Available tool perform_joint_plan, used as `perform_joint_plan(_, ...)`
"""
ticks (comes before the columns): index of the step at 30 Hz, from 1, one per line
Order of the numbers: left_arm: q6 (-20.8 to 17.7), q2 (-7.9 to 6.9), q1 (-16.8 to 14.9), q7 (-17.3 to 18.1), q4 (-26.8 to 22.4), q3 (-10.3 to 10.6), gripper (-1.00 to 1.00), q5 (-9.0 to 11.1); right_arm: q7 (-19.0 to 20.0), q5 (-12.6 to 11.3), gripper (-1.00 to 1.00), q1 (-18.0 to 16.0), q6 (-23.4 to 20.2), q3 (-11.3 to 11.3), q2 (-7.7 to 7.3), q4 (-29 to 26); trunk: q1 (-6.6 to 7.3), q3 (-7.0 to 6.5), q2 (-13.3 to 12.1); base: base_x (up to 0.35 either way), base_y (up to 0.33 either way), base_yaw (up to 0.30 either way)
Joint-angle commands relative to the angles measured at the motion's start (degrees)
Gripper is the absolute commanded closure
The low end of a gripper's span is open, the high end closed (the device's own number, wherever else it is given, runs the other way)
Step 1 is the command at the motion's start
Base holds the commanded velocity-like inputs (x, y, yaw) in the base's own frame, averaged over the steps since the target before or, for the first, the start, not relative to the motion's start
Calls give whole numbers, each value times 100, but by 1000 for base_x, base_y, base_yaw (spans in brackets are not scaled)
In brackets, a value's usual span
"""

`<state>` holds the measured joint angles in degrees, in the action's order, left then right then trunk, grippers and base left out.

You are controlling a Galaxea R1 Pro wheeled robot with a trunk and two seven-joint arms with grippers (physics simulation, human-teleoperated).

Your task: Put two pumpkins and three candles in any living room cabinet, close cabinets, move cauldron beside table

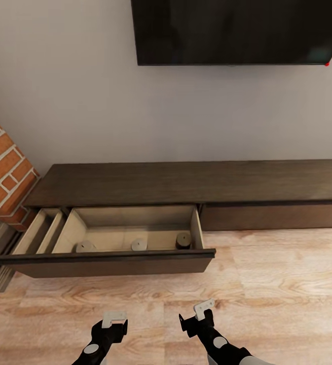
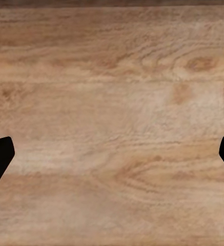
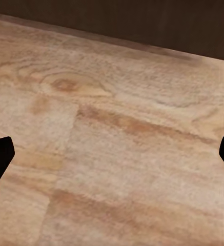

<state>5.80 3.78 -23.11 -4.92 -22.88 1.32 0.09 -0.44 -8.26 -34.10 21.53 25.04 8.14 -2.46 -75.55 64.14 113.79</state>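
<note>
Clearly, from the head view, both sets of fingers, left (image 1: pixel 114 318) and right (image 1: pixel 204 308), are hanging empty and spread wide above the wooden floor (image 1: pixel 267 284), while three candles (image 1: pixel 139 245) are sitting well ahead of them inside the pulled-out drawer (image 1: pixel 110 262) of the cabinet (image 1: pixel 186 182). Pushing the drawer off-centre could be skewing it, toppling candles. Each wrist view is showing dark fingertips wide apart over bare floor.
</note>
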Motion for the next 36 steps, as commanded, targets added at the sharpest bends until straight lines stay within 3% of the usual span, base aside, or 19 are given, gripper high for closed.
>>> perform_joint_plan(1, 0, 0, 0, -3, 4, -2, -100, 0, 0, 0, -100, 0, 0, 0, 0, 0, -23, 19, 42, 0, 0, 0)
perform_joint_plan(12, 0, -11, -2, -5, 7, -39, -100, 0, 0, -3, -100, 0, 44, -4, 3, -58, -264, 216, 483, 0, 0, 0)
perform_joint_plan(18, 0, -48, -73, -5, -500, -93, -100, 0, -8, -8, -100, -8, 75, -14, 49, -409, -396, 324, 723, 0, 0, 0)
perform_joint_plan(23, 0, -53, -79, -8, -564, -96, -100, 0, -32, -8, -100, -9, 80, -23, 68, -577, -506, 413, 924, 0, 0, 0)
perform_joint_plan(28, 0, -38, -79, -9, -623, -97, -100, 0, -386, -8, -100, -9, 87, -21, 73, -619, -616, 503, 1124, 0, 0, 0)
perform_joint_plan(36, 0, -76, -100, -7, -666, -112, -100, 110, -539, -16, -100, -17, 178, -25, 75, -658, -791, 647, 1445, 0, 0, 0)
